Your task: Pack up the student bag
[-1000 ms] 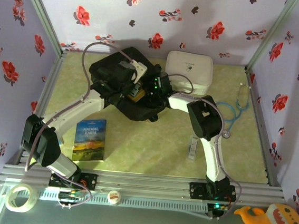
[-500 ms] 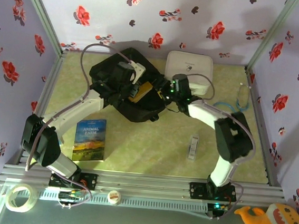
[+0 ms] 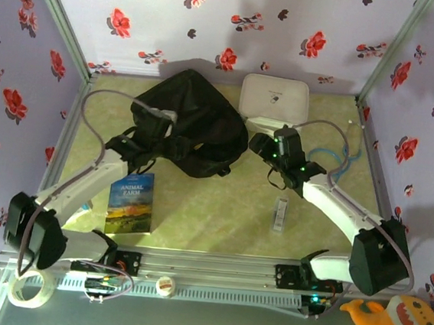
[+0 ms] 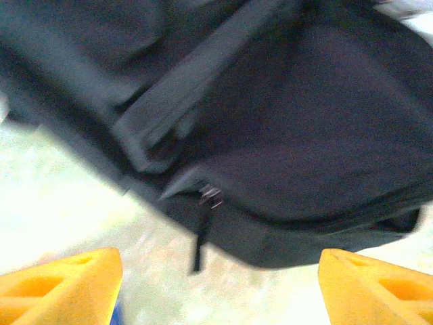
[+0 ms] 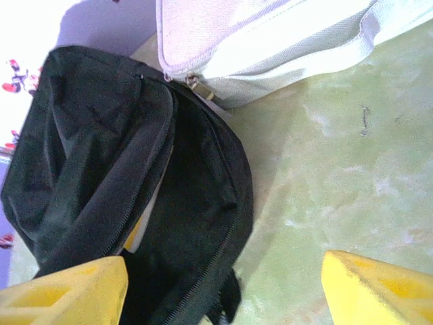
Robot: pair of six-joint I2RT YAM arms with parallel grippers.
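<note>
The large black soft fabric backpack [image 3: 194,122] lies at the far side of the green table [image 3: 220,209], just beside the white rounded zip case [image 3: 274,99]. My left gripper [image 4: 216,261] and right gripper [image 5: 223,261] hover near it, fingers spread apart, holding nothing.

**Bag at the back, book in front**

From the table [image 3: 221,201] centre, the student bag [image 3: 198,118] lies at eleven o'clock, with the zip case [image 3: 274,99] just beside it at one. The book [image 3: 130,202] lies at eight and a small packet [image 3: 279,215] at four.
</note>
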